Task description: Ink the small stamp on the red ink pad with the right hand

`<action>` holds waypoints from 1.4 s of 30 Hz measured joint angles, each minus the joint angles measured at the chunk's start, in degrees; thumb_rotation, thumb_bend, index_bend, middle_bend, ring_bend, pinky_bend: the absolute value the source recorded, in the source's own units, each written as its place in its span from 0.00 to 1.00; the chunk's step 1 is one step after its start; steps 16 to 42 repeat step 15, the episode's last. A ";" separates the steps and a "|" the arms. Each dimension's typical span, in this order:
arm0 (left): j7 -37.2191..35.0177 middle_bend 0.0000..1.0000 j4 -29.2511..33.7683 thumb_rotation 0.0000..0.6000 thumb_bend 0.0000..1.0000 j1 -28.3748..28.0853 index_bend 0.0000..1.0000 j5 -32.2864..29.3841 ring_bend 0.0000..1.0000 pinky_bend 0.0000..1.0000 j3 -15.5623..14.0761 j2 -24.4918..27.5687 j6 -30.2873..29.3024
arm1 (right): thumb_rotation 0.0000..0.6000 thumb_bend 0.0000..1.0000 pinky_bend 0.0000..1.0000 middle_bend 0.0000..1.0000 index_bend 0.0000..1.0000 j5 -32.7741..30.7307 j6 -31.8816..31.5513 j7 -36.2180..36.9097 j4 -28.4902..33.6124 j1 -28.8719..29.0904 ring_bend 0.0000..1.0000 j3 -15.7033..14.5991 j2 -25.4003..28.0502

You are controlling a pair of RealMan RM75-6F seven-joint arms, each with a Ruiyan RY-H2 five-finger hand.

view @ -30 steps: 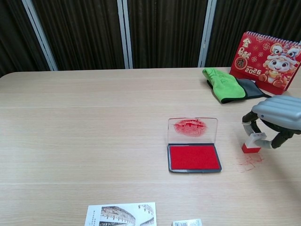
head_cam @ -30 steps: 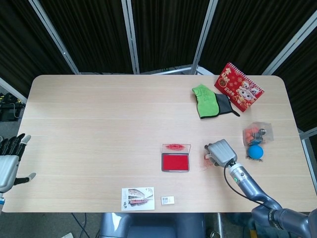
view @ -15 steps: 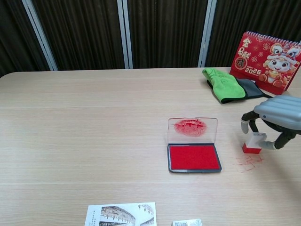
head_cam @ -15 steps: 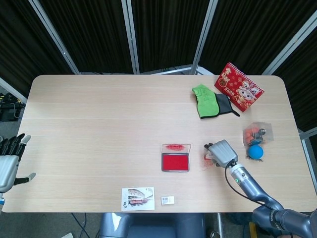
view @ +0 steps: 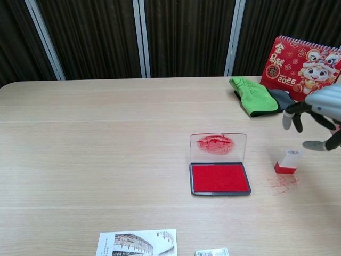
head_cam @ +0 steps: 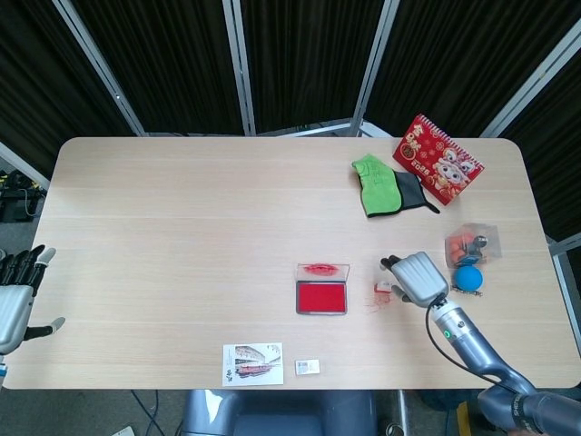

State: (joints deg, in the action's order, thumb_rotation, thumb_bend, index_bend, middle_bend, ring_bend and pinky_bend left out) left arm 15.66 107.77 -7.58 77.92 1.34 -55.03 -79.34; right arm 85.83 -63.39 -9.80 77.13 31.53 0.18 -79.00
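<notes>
The small stamp point(view: 287, 161), white with a red base, stands upright on the table beside red smudges point(view: 281, 184); in the head view it point(head_cam: 384, 288) shows just left of my right hand. My right hand point(view: 318, 116) point(head_cam: 418, 278) hovers above and to the right of the stamp, fingers spread, holding nothing. The red ink pad point(view: 220, 178) point(head_cam: 322, 297) lies open left of the stamp, its clear lid point(view: 218, 146) standing up and smeared with red. At the far left table edge my left hand point(head_cam: 16, 295) rests open.
A green and grey cloth point(view: 257, 99) and a red calendar point(view: 300, 65) stand at the back right. A blue ball point(head_cam: 468, 278) and a bag of small items point(head_cam: 468, 243) lie right of my right hand. A photo card point(head_cam: 253, 363) and a small label point(head_cam: 307, 367) sit near the front edge.
My right hand has let go of the small stamp and risen up and to the right. The stamp stays standing on the table. My left hand has not moved.
</notes>
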 measured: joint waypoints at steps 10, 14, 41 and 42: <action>-3.54 0.00 0.93 1.00 0.00 1.13 0.00 4.25 0.00 0.00 -1.02 1.95 -1.80 | 1.00 0.00 0.21 0.05 0.03 3.33 -21.24 6.63 10.96 -11.05 0.10 -0.33 10.09; -4.45 0.00 0.58 1.00 0.00 1.47 0.00 6.03 0.00 0.00 -1.36 2.10 -2.64 | 1.00 0.00 0.00 0.00 0.00 2.39 -27.55 11.14 14.25 -17.37 0.00 -1.16 12.96; -4.31 0.00 0.26 1.00 0.00 1.54 0.00 6.09 0.00 0.00 -1.30 1.87 -2.93 | 1.00 0.00 0.00 0.00 0.00 1.83 -27.83 11.57 15.30 -18.25 0.00 -1.42 13.79; -4.31 0.00 0.26 1.00 0.00 1.54 0.00 6.09 0.00 0.00 -1.30 1.87 -2.93 | 1.00 0.00 0.00 0.00 0.00 1.83 -27.83 11.57 15.30 -18.25 0.00 -1.42 13.79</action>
